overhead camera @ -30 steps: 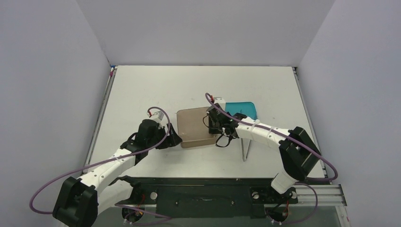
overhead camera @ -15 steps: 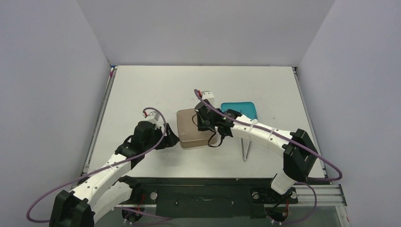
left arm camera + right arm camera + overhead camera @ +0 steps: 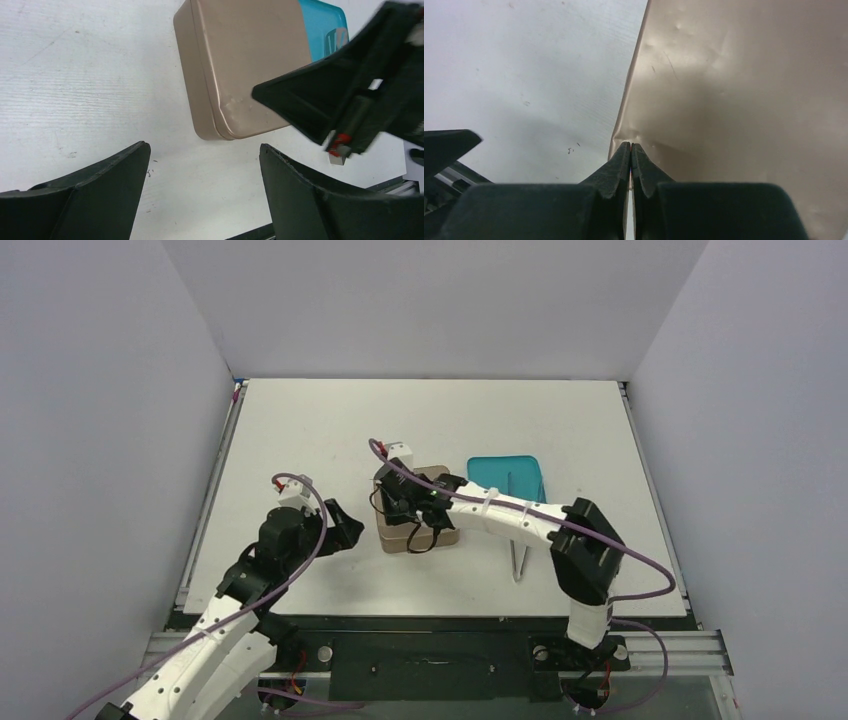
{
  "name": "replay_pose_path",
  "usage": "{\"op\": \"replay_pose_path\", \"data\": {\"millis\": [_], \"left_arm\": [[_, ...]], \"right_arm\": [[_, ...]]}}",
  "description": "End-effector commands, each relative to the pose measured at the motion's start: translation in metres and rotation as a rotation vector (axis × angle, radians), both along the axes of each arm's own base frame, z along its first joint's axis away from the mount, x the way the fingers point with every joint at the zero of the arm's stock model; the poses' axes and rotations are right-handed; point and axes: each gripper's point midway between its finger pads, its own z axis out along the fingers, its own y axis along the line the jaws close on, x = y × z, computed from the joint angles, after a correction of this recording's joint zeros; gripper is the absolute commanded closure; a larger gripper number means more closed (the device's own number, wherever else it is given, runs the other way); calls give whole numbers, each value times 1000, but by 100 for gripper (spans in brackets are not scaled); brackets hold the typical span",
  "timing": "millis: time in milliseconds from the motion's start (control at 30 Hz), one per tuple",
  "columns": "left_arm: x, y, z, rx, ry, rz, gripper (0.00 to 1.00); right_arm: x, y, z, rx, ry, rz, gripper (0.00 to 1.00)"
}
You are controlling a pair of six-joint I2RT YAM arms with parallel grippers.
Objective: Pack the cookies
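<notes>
A dented tan tin (image 3: 240, 65), a teal tray and metal tongs

1. Left arm (image 3: 200, 650): white shell links between blocky black joint housings.
2. Right arm (image 3: 510, 515): same build, white links, black joints.
3. A purple cable (image 3: 323, 512) runs in loose loops along each arm.
4. Left hand (image 3: 203, 146): matte black; fingers (image 3: 100, 195) are broad wedges tapering to blunt tips.
5. Right hand (image 3: 630, 147): black, narrow tapered fingers; a small red-and-grey fitting (image 3: 340, 142) sits on its side.
6. A small white module (image 3: 400, 449) tops each wrist.
</notes>
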Motion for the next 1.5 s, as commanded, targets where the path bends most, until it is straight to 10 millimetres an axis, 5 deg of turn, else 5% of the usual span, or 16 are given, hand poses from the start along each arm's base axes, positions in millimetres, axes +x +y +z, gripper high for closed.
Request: {"op": "replay_pose_path", "data": {"millis": [0,267,567,800,1000,1233,1467], "left_arm": [[2,6,15,-6,-23,33,21],[-1,7,9,2,-13,28,21],[0,-1,3,-9,12,-4,21],[4,-5,4,-3,9,-20,21],[9,-9,4,0,12,-31,21],[15,-12,4,-1,4,-33,19],[17,-13,2,4,9,-34,15]], "right_arm": [[-9,22,-30,7,74,32,100],[-33,8,-80,-86,150,41,100],[-3,2,-19,-26,25,-28,100],[43,-37,28,39,-52,-145,100],[82,-74,38,23,-92,-243,100],[109,-87,12,-11,-57,-292,100],[115,-96,-53,-67,44,-308,100]]}}
